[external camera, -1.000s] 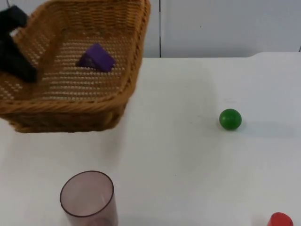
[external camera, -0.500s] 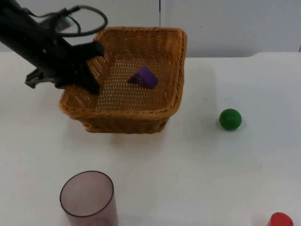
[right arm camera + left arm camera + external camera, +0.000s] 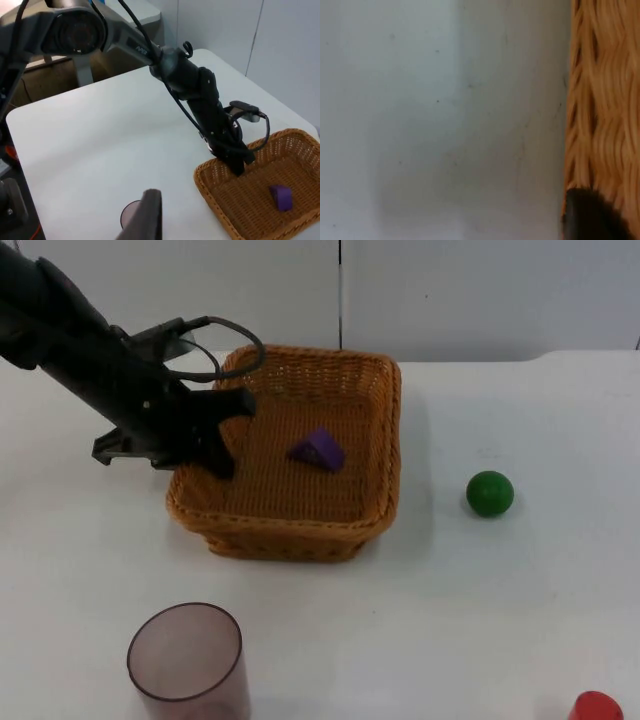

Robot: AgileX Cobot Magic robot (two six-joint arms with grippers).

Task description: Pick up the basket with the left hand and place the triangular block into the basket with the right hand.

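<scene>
Gripping basket (image 3: 300,525) rim, left tool (image 3: 222,440); block (image 3: 318,450) inside; right tool's state apparently unclear.

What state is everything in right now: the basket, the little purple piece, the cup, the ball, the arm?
basket: upright on the table, left edge gripped.
purple triangular block: lying inside the basket.
left gripper: shut on the basket's rim.
cup: upright, nothing inside.
green ball: resting on the table, apart from the basket.
</scene>
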